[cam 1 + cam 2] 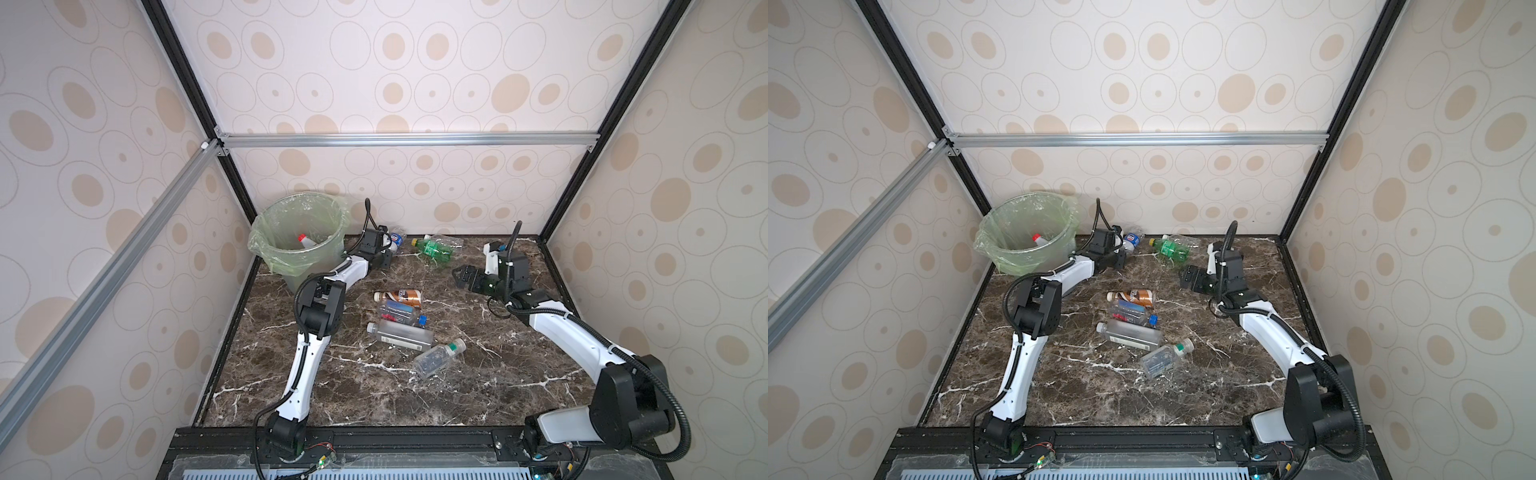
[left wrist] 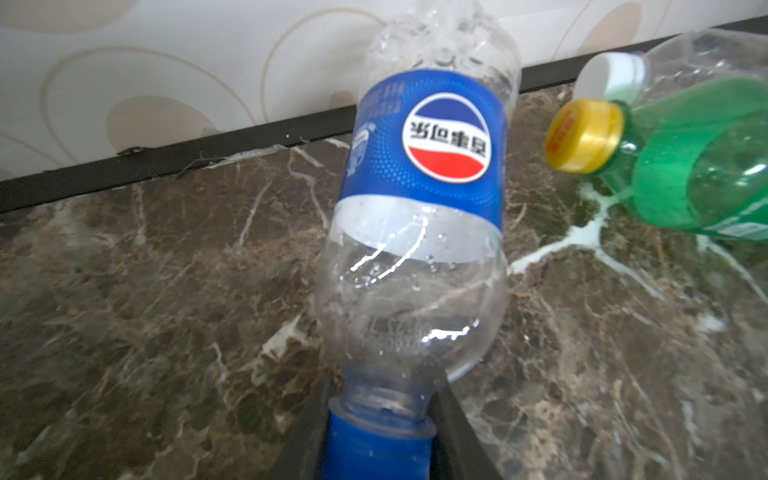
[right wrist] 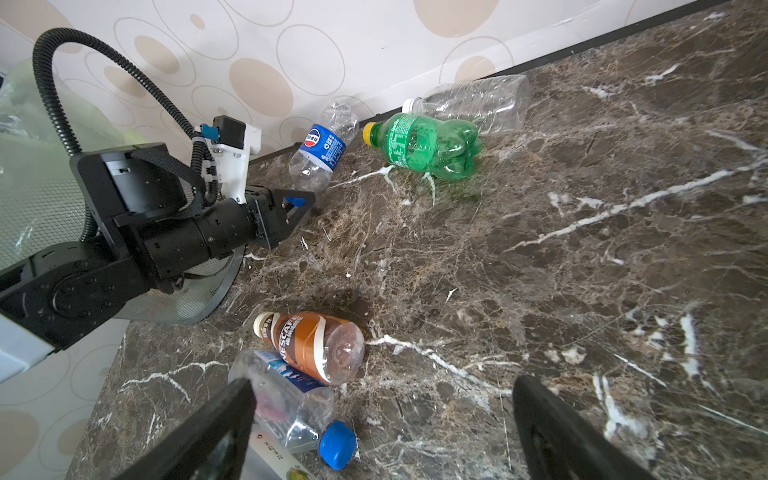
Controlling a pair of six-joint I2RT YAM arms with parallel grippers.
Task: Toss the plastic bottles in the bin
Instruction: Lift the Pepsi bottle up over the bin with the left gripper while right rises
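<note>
A clear Pepsi bottle (image 2: pixel 424 199) stood tilted just right of the bin (image 1: pixel 286 262). Its blue cap was pinched between the jaws of the left gripper (image 3: pixel 297 203), and its base rose toward the back wall (image 1: pixel 415 199). The left arm (image 1: pixel 307 357) reached past the bin's side with its elbow bent. Farther right of the bin, the right gripper (image 1: pixel 460 277) hovered with its jaws spread wide, clear of every bottle. Beyond the Pepsi bottle lay a green Sprite bottle (image 3: pixel 424 145) and a white-capped clear bottle (image 3: pixel 478 99). Nearer the robot than the bin, a Nescafé bottle (image 3: pixel 311 345), a blue-capped clear bottle (image 3: pixel 291 399), a square clear bottle (image 1: pixel 405 336) and a squat clear bottle (image 1: pixel 436 359) lay on the brown marble tabletop (image 1: pixel 498 374). Oval-patterned wallpaper (image 1: pixel 415 83) lined the enclosure. Inside the bin lay a red-capped bottle (image 1: pixel 305 240).
</note>
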